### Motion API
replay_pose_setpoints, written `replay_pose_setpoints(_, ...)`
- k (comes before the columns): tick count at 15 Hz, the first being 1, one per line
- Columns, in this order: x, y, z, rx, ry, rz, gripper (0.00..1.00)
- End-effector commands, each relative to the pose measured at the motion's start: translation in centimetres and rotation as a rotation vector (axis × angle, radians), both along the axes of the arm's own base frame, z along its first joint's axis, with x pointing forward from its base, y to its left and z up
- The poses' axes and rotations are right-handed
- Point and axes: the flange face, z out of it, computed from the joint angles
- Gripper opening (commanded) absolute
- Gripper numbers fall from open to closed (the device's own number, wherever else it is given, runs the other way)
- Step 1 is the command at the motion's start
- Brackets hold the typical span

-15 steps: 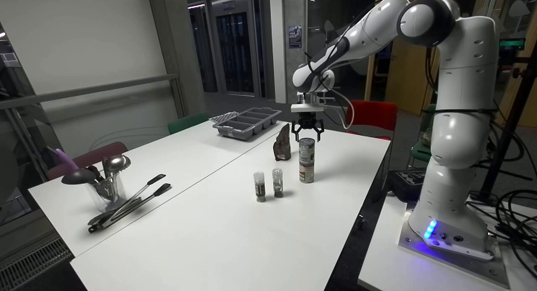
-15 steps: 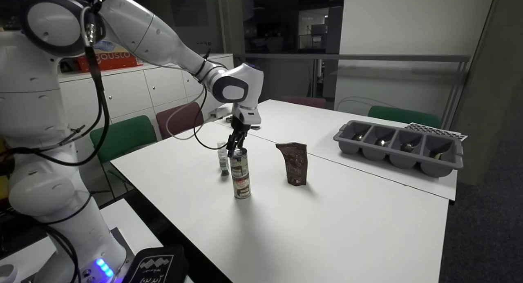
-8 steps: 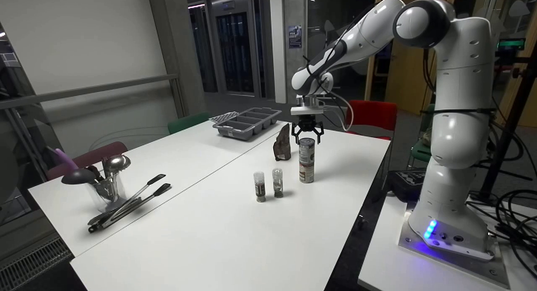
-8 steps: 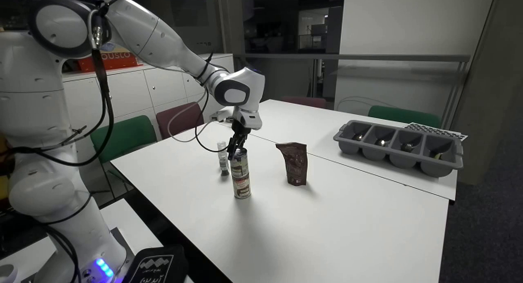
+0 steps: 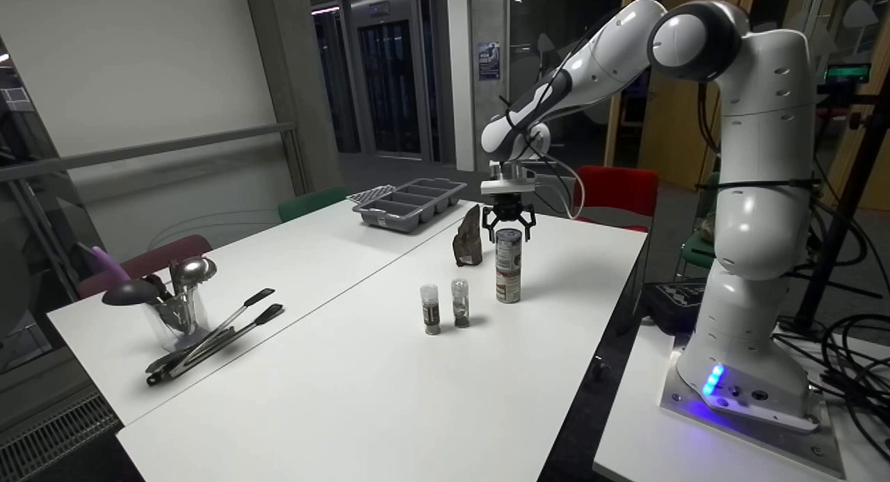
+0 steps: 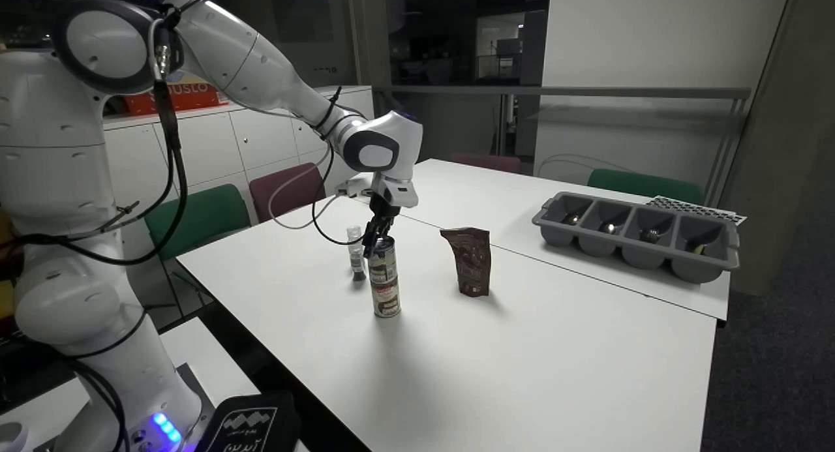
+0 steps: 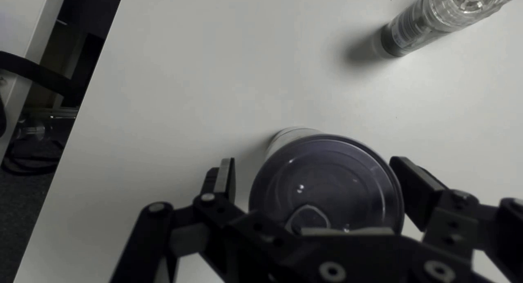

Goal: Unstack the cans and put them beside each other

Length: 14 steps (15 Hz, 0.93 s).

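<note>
Two printed metal cans stand one on top of the other on the white table, the upper can (image 5: 508,251) resting squarely on the lower can (image 5: 508,288). Both also appear in an exterior view as the upper can (image 6: 383,263) and lower can (image 6: 386,299). My gripper (image 5: 510,238) is open, pointing down, its fingertips around the top rim of the upper can. In the wrist view the dark ring-pull lid of the upper can (image 7: 331,177) lies between the fingers; the left finger (image 7: 224,177) stands apart from it, the right one looks close to the rim. Most of the lower can is hidden there.
Two small clear shakers (image 5: 446,304) stand near the stack. A brown pouch (image 6: 471,263) stands upright on its far side. Further off are a grey compartment tray (image 6: 636,233), tongs (image 5: 215,339) and a utensil holder (image 5: 177,322). The table edge (image 7: 88,87) runs along one side.
My gripper has come down slightly, so its open fingers now reach lower, beside the upper can's rim. The cans have not moved.
</note>
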Motion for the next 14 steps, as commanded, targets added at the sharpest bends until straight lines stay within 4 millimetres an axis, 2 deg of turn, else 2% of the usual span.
replay_pose_setpoints(1, 0.26, -0.52, 0.37, 0.002, -0.025, 0.020, 1.00)
replay_pose_setpoints(14, 0.10, -1.51, 0.27, 0.000, -0.033, 0.023, 1.00)
